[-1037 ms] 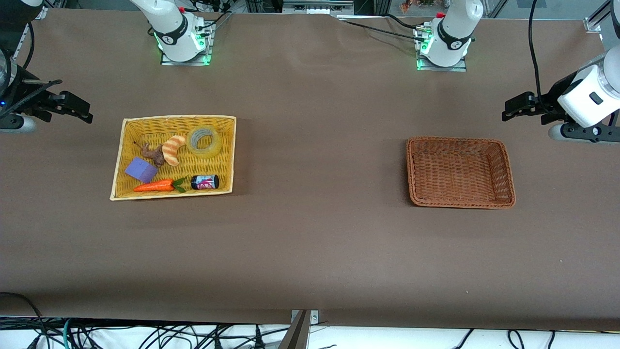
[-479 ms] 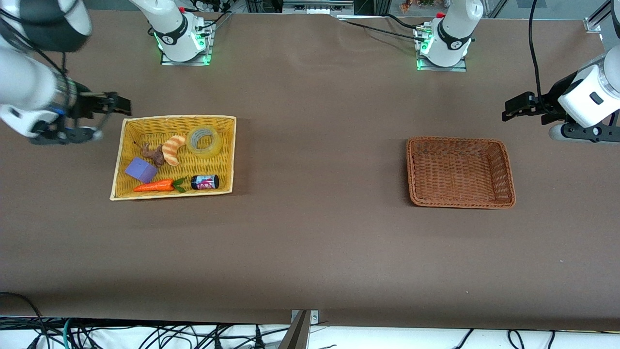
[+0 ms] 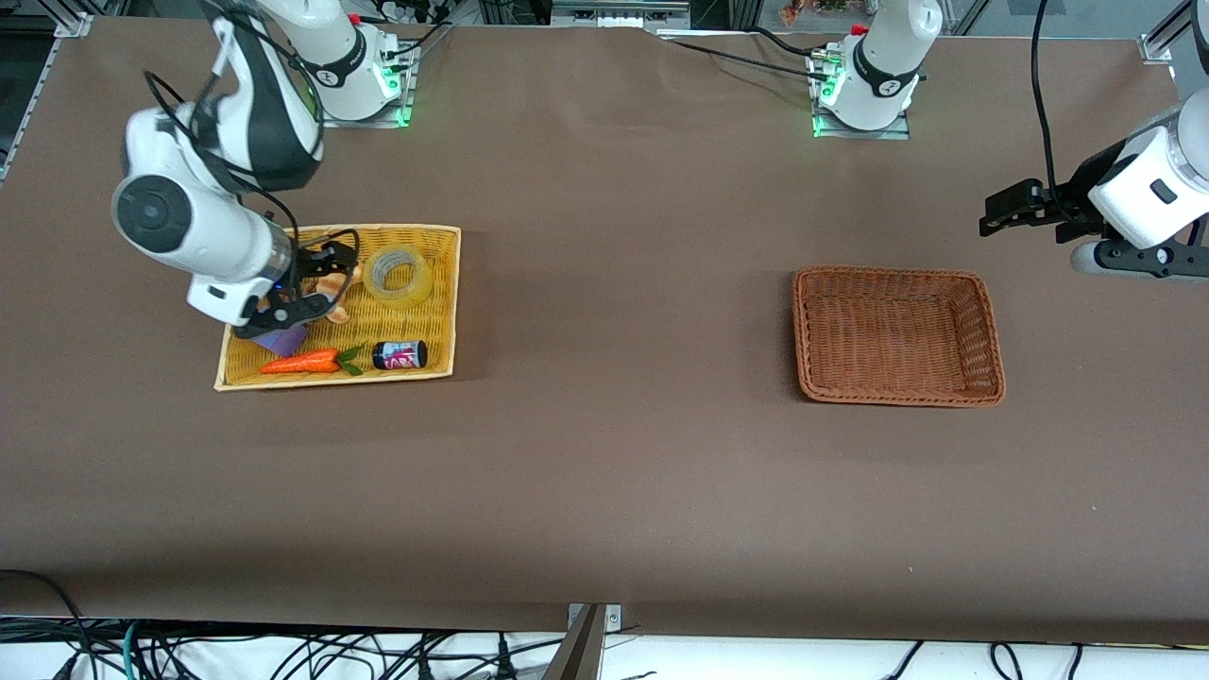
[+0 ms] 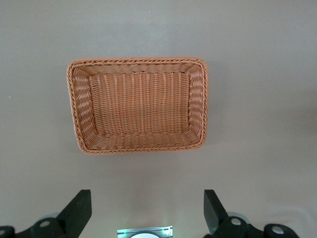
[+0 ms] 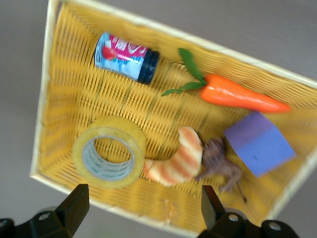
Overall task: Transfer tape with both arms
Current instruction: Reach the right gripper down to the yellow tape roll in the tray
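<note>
The tape (image 3: 398,276), a translucent yellowish ring with a grey core, lies flat in the yellow basket (image 3: 456,283), in the corner farthest from the front camera. My right gripper (image 3: 326,279) is open and empty above that basket, over the croissant toy beside the tape. In the right wrist view the tape (image 5: 109,157) lies near the basket rim (image 5: 39,124), and the right gripper (image 5: 142,203) stands wide open. My left gripper (image 3: 1006,208) waits open and empty at the left arm's end of the table; the left wrist view shows it (image 4: 146,203) wide open.
The yellow basket also holds an orange-striped croissant toy (image 5: 176,161), a brown animal toy (image 5: 220,166), a purple block (image 5: 260,144), a carrot (image 3: 300,362) and a small can (image 3: 400,355). An empty brown wicker basket (image 3: 893,271) sits toward the left arm's end (image 4: 138,60).
My right arm has swung in from the table's end and now holds its gripper over the yellow basket. The left arm and all objects have not moved.
</note>
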### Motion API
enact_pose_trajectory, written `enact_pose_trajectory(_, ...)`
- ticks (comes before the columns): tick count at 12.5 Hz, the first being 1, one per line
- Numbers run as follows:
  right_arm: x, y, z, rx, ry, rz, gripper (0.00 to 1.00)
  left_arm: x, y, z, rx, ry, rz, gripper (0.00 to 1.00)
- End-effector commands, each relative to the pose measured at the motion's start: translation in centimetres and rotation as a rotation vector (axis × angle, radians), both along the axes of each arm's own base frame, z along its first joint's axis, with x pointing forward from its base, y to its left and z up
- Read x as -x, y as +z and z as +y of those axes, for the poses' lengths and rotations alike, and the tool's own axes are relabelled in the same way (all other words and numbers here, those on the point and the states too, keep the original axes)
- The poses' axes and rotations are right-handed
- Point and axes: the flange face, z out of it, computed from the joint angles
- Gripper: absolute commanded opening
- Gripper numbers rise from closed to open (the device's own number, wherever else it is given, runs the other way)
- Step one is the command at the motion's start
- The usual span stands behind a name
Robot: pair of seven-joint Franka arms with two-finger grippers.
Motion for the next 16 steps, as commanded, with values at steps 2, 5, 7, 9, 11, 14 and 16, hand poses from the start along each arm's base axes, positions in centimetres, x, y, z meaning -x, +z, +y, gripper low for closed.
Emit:
enact_pose_trajectory(2, 2.3, -6.7, 0.0, -0.037, 0.113, -0.048, 1.0, -0.3, 0.5, 0.1, 0.011, -0.01, -0.014, 1.0)
enact_pose_trajectory(5, 3.5, -11.7, 0.7, -0.05, 0.127, -0.048, 1.0, -0.3, 0.5, 0.2, 0.011, -0.008, -0.014, 1.0)
enact_pose_trajectory(7, 3.8, -12.4, 1.6, -0.055, 0.141, -0.041, 0.87, -0.3, 0.5, 0.2, 0.011, -0.008, -0.014, 1.0)
enact_pose_trajectory(9, 3.8, -12.3, 1.5, -0.054, 0.144, -0.035, 0.23, -0.4, 0.5, 0.2, 0.011, -0.008, -0.015, 1.0)
enact_pose_trajectory(11, 3.6, -12.2, 1.5, -0.053, 0.135, -0.039, 0.0, -0.4, 0.5, 0.1, 0.012, -0.009, -0.017, 1.0)
enact_pose_trajectory(14, 3.1, -10.4, 1.6, -0.049, 0.136, -0.035, 0.0, -0.4, 0.3, 0.2, 0.01, -0.006, -0.015, 1.0)
enact_pose_trajectory(16, 1.0, -6.2, 2.2, -0.03, 0.126, 0.046, 0.0, -0.7, -0.3, 0.2, 0.01, -0.005, -0.003, 1.0)
